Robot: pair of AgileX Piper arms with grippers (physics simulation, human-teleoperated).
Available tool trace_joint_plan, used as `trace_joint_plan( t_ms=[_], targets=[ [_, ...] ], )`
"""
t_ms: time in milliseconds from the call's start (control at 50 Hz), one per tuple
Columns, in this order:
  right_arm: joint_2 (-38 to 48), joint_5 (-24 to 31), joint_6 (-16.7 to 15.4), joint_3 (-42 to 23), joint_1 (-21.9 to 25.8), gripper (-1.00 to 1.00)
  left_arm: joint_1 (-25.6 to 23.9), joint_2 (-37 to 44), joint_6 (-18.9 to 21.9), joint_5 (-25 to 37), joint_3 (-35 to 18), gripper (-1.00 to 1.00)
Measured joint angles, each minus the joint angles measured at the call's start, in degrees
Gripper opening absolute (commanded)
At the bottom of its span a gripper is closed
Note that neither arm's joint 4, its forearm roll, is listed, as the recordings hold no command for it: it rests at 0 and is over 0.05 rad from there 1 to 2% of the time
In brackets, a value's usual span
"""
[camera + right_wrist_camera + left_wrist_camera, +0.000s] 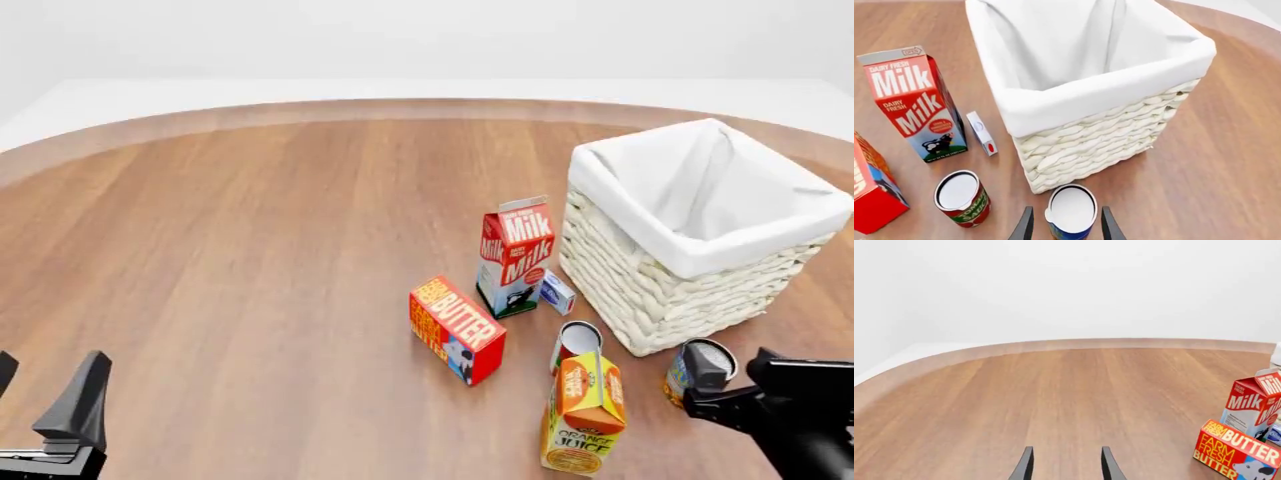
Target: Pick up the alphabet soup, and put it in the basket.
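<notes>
The alphabet soup (1071,210) is a small blue-labelled can with a pale top. It stands upright on the table just in front of the basket (1087,95), a large cream wicker basket with white lining. My right gripper (1066,227) is open, with one finger on each side of the can, not closed on it. In the front view the can (694,368) stands at the basket's (667,290) near corner, with my right gripper (731,385) at it. My left gripper (43,388) is open and empty at the near left, far from the can; it also shows in the left wrist view (1066,467).
A red-orange labelled can (577,345) stands left of the soup. An orange juice carton (585,415) stands in front of that can. A milk carton (517,255), a small white box (557,293) and a butter box (457,330) stand left of the basket.
</notes>
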Motion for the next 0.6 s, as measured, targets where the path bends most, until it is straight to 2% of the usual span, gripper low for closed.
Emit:
trace_joint_plan(
  t_ms=[600],
  targets=[
    [8.5,-5.7,0.6,0.0,-0.3,1.00,0.0,0.0,0.0,0.0,0.0,1.00]
  ],
)
